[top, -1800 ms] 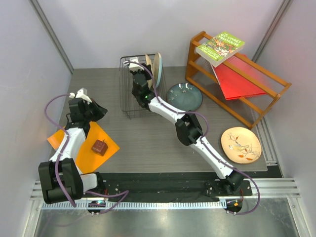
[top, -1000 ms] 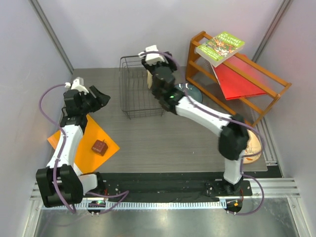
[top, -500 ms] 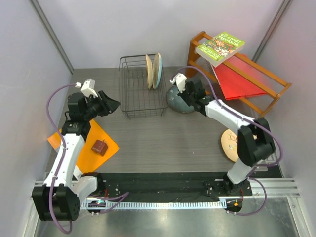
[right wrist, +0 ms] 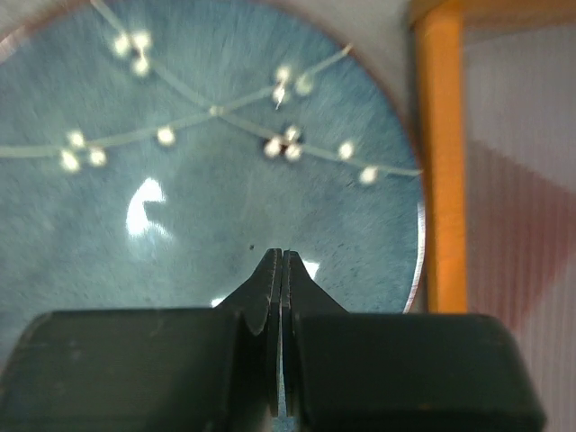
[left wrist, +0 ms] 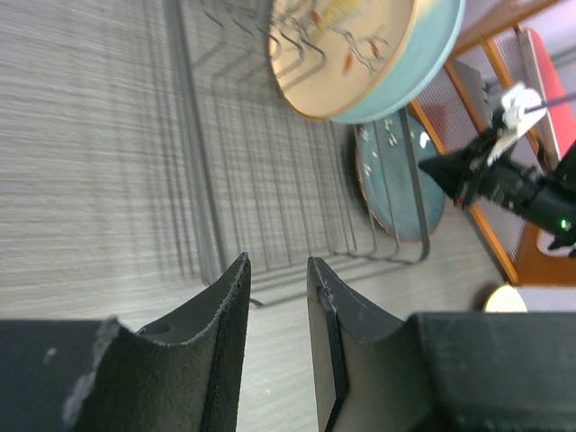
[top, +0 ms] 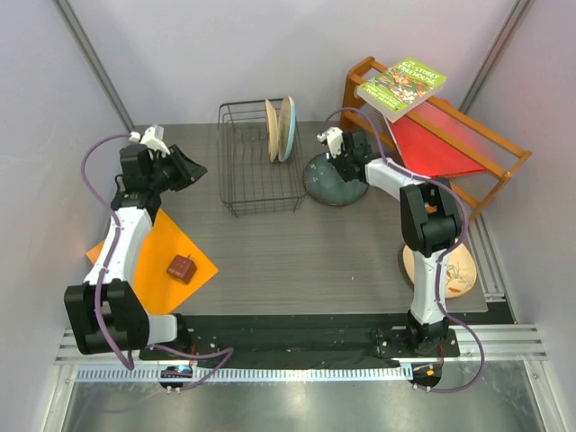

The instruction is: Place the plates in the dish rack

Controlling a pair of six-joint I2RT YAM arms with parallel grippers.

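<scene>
My right tool (right wrist: 282, 256) has its fingers pressed together over the dark blue-grey plate (right wrist: 207, 180), which lies flat on the table (top: 270, 252) just right of the dish rack (top: 252, 180). My left tool (left wrist: 274, 270) is slightly apart and empty, left of the rack. A tan-orange plate (top: 271, 130) and the cream and light-blue plate (top: 286, 128) stand on edge in the rack's right end.

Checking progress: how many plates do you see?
4. A tan plate and a cream-blue plate stand in the rack; the dark blue plate lies right of it; a second tan plate lies near-right, partly hidden.
</scene>
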